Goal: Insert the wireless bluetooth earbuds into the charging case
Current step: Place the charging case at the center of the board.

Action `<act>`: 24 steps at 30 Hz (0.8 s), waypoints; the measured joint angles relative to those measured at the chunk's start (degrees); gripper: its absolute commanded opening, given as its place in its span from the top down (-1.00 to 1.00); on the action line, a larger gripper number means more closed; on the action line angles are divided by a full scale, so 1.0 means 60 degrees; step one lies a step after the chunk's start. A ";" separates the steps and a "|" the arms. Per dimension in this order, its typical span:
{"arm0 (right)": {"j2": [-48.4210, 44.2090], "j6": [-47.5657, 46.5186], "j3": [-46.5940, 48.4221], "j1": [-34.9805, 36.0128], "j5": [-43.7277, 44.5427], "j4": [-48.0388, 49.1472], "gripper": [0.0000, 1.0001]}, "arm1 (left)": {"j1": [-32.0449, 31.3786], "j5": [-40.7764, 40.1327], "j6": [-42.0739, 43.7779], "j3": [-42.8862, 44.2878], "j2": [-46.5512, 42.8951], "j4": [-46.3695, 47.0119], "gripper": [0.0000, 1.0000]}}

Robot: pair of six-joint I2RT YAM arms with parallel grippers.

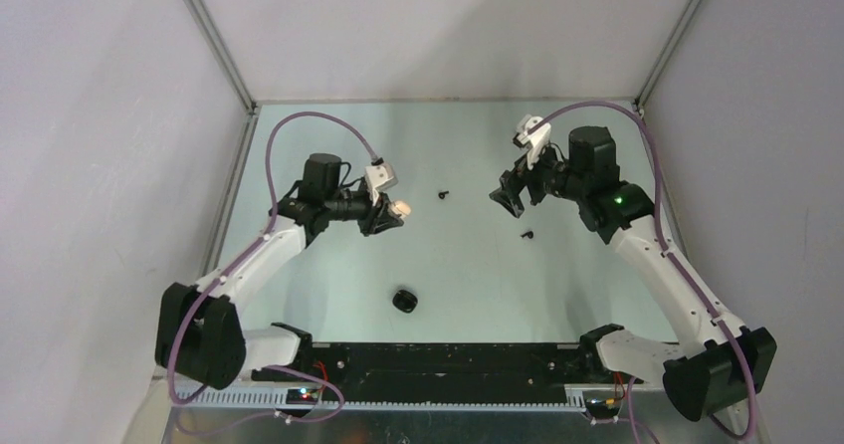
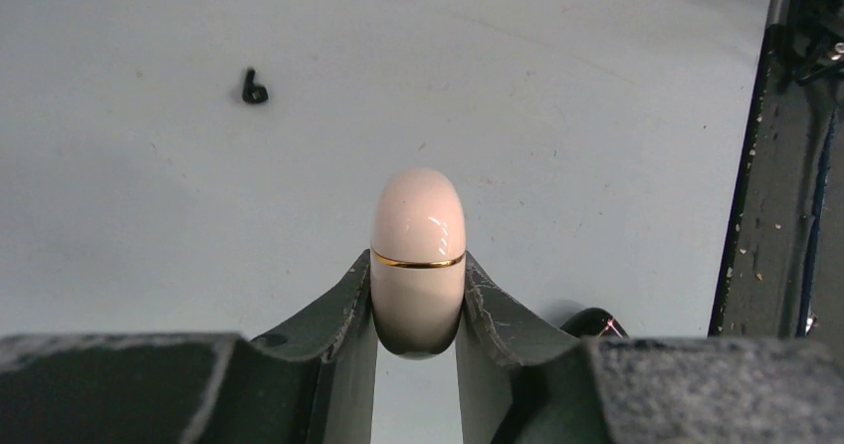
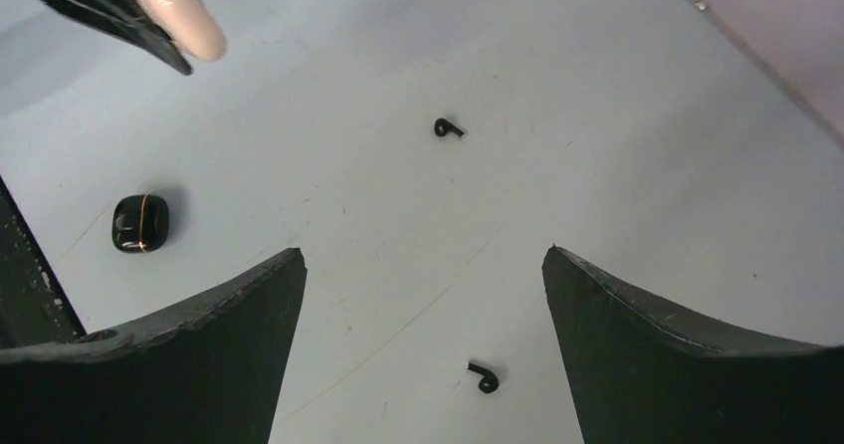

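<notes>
Your left fingers [image 1: 384, 222] are clenched on a cream-white charging case [image 2: 418, 235]. They pinch its lower half from both sides. The rounded upper half sticks out past the tips, and a thin gold seam runs around it just at the fingertip line. The top view shows this case held above the surface [image 1: 328, 295], left of the middle.

Your right fingers [image 1: 509, 197] are spread wide and grasp nothing. The wrist view looks down between them at bare surface.

One black earbud [image 3: 484, 376] lies on the surface between the two right fingers, near the bottom of that view. A second black earbud [image 3: 448, 127] lies farther out, well apart from the first and roughly between the two arms. The left wrist view also shows a black earbud [image 2: 255, 88] beyond the held case, off to its left.

A black charging case [image 3: 139, 222] with its own gold seam rests on the surface nearer the arm bases. It is well apart from both earbuds and from both sets of fingers. From the left wrist you see only an edge of it, beside the right-hand finger.
</notes>
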 measured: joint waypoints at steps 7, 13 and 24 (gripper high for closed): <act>-0.0007 -0.0142 -0.0233 0.0153 -0.0022 0.0000 -0.88 | 0.0135 -0.0656 -0.0506 0.0186 0.1344 -0.0229 0.93; -0.0102 -0.0171 -0.0353 -0.0025 -0.0022 -0.0004 -0.88 | 0.0750 -0.0973 -0.0841 0.1581 0.2881 -0.0929 0.93; -0.0335 -0.0189 -0.0390 -0.0197 -0.0029 0.0000 -0.89 | 0.1687 -0.1738 -0.2208 0.2922 0.5468 -0.1606 0.91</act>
